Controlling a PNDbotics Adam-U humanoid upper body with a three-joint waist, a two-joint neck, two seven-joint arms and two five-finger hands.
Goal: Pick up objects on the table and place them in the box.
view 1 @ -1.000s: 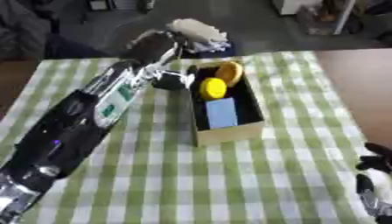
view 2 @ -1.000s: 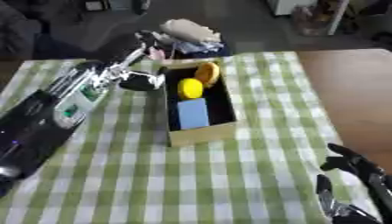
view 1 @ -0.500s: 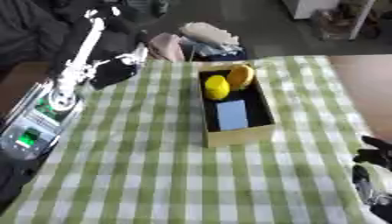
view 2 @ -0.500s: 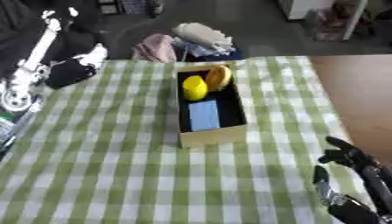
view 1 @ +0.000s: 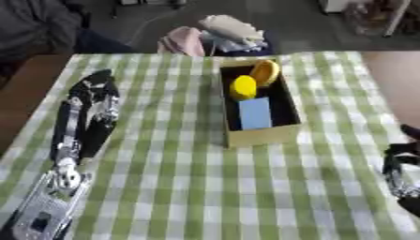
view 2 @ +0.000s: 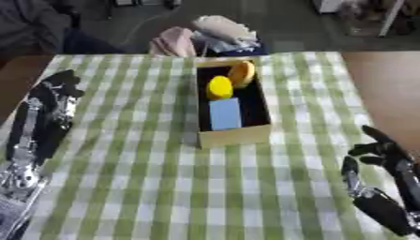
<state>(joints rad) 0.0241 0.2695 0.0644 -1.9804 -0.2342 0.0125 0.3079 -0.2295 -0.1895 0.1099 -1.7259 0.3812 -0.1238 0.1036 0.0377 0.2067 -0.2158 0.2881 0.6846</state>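
Open tan cardboard box (view 1: 256,135) sits mid-counter on the green-and-white checked cloth (view 1: 180,187). Inside: flat blue block (view 1: 255,113) at the near end, yellow rounded object (view 1: 243,86) behind it, orange rounded object (view 1: 264,71) leaning at the far end. No loose objects visible on the cloth, so the task looks about done (judgement).

Left hand (view 1: 97,91) lies over the cloth's left side, well apart from the box, holding nothing; its fingers are too dark and blurred to tell how far they're opened. Right hand (view 2: 380,161) idles at the lower right corner, fingers spread and relaxed, empty.

If anything's left: scan the counter edges first, then bring the object straight over the box's opening and let go low, clear of the blue block.

Hard to make out: the pink and pale cloth pile (view 1: 215,35) beyond the far counter edge (not clearly task items). Right hand is cut off in the left eye view.
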